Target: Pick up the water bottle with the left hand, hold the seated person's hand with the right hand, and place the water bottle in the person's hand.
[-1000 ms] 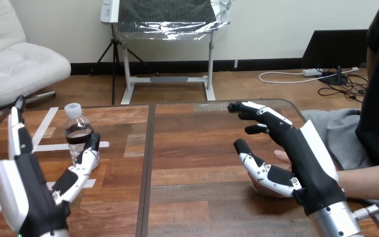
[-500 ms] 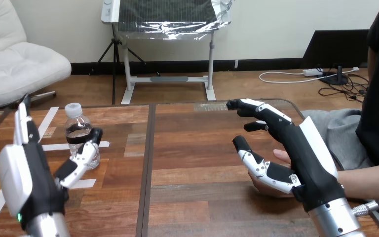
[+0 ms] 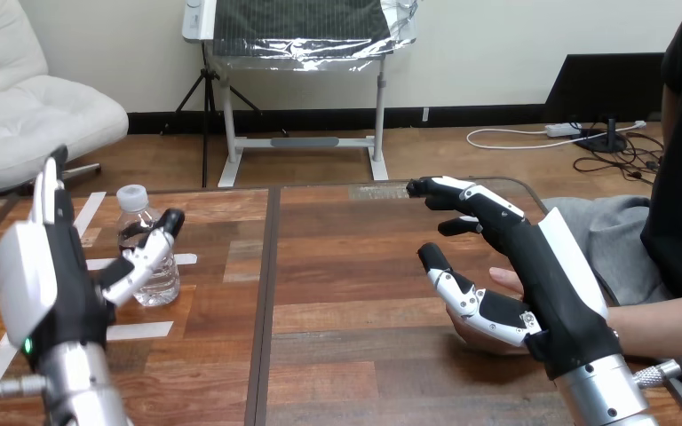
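At the left of the table (image 3: 355, 355), the open left hand (image 3: 49, 284) has closed in beside the upright water bottle (image 3: 160, 282), ungrasped, while the right hand (image 3: 533, 284) stays unclenched over the person's hand (image 3: 503, 279); pickup pending

Clear water bottle (image 3: 158, 280), white cap (image 3: 131, 195), upright on the table's (image 3: 364, 266) left part, my left hand (image 3: 503, 280) beside it.

The wooden surface (image 3: 364, 257) is divided by a dark seam (image 3: 265, 284) into a left and a right panel. A clear water bottle (image 3: 162, 280) with a white cap is stood upright on the left panel. White tape strips (image 3: 142, 331) are laid flat on the same panel, near the bottle.
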Tool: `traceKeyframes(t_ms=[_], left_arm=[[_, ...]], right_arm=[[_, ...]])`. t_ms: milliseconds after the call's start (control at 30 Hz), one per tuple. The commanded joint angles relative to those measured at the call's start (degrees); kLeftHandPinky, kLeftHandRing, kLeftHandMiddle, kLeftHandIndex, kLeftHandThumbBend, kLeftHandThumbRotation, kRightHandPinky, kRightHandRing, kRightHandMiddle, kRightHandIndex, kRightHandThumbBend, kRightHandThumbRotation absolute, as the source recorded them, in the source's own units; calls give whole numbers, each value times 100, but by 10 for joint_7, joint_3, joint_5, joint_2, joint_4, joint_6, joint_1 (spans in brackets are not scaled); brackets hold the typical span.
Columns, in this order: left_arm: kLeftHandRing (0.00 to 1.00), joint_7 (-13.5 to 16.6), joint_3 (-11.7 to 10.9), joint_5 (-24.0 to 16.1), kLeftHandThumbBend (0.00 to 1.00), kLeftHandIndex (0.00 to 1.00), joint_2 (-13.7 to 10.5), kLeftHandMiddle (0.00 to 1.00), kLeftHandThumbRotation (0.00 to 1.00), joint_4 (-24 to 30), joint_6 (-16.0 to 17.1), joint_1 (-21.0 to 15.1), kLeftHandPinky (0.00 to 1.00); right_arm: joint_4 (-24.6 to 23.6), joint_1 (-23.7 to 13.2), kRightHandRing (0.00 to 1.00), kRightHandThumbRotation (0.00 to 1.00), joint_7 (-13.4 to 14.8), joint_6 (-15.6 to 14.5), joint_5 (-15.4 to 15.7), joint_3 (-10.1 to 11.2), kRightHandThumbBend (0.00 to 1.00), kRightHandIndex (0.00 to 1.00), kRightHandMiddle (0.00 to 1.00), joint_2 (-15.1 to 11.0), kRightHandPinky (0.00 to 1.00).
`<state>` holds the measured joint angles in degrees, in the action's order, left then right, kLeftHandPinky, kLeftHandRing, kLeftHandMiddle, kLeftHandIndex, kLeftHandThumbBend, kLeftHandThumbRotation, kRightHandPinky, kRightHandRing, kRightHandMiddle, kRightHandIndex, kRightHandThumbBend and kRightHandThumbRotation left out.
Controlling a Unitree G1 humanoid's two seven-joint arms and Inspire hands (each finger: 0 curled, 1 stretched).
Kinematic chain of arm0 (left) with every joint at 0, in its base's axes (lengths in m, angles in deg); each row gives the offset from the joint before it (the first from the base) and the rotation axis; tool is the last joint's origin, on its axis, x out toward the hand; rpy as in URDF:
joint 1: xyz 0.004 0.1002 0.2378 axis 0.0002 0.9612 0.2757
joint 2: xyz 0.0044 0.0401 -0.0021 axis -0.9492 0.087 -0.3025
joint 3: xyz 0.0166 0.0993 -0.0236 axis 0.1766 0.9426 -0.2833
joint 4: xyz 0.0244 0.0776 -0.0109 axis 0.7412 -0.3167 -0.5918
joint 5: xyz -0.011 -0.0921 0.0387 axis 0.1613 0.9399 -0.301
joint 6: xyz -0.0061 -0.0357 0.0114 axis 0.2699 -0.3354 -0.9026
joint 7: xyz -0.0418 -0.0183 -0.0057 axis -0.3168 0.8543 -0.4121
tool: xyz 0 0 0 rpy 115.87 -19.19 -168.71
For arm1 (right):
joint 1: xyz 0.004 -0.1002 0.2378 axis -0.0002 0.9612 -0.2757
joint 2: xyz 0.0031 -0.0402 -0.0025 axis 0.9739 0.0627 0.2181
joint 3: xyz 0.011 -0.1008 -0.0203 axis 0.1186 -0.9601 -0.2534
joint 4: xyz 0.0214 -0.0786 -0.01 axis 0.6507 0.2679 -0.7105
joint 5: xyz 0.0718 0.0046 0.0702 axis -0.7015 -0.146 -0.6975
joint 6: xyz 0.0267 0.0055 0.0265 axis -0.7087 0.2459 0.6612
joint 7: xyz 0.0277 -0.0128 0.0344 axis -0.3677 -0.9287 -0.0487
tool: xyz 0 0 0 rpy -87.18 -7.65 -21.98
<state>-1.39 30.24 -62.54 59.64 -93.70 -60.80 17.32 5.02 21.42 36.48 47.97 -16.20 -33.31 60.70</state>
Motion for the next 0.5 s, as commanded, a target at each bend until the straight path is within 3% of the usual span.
traceKeyframes(t_ms=[0, 467], left_arm=[[90, -11, -2, -2, 88, 94, -25, 94, 53, -33, -1, -69, 81], [90, -56, -5, 21, 94, 94, -45, 93, 57, -94, -28, -133, 80]], right_arm=[[0, -46, 81, 0, 7, 1, 1, 9, 29, 77, 85, 0, 71], [6, -53, 80, 0, 4, 4, -3, 11, 30, 76, 84, -4, 69]])
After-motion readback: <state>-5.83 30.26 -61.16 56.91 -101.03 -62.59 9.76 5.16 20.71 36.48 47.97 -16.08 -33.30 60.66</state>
